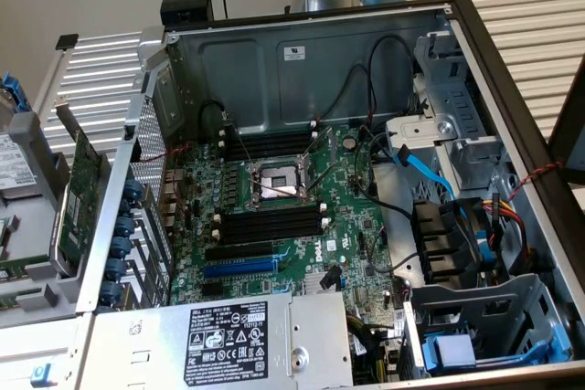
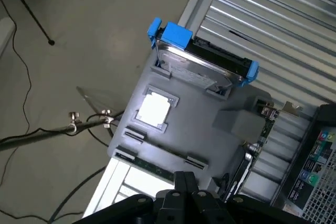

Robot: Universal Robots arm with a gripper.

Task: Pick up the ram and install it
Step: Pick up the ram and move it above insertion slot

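Claw is hanging fully closed, gripping nothing, above the gray tray. Ram, 1 stick, is standing on its edge in the tray's long slot nearest the claw. Tray is sitting outside the case, on the exterior view's left.

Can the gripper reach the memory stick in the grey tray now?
Probably yes. The memory stick stands uncovered in the grey tray, close to the gripper, with nothing between them, though the jaws are shut.
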